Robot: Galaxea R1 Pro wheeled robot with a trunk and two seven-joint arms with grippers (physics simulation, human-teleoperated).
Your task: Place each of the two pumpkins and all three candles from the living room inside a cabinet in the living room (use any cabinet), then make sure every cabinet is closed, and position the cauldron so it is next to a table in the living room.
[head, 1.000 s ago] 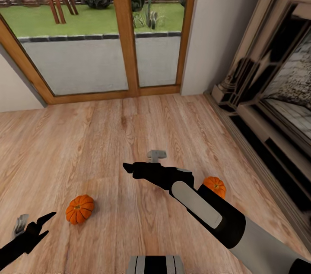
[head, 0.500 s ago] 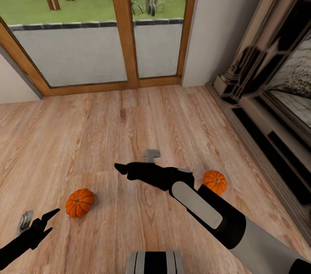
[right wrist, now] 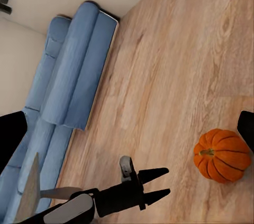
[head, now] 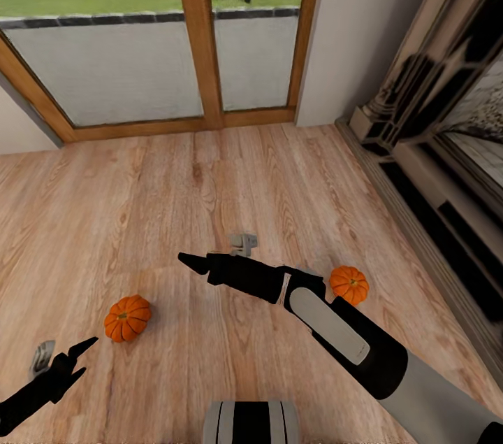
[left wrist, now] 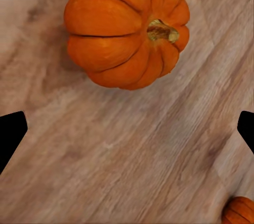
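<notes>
Lying on the wooden floor (head: 209,171): two pumpkins, well apart. Left pumpkin (head: 127,317) just ahead of and slightly right of the left gripper (head: 78,357), not touching it. In the left wrist view, same pumpkin (left wrist: 125,26) beyond the spread fingertips (left wrist: 10,137), stem turned sideways, clear of both tips. Left gripper empty, jaws parted. Right pumpkin (head: 348,284) close beside the right forearm, behind the right gripper (head: 193,263), which points leftward over bare floor between the two pumpkins. Right gripper's jaws: cannot tell from the head view; in the right wrist view, black tips at either edge, wide apart, nothing between. Blue sofa (right wrist: 69,86) along the wall. Glazed doors (head: 202,31) ahead, fireplace surround (head: 447,122) at right.
</notes>
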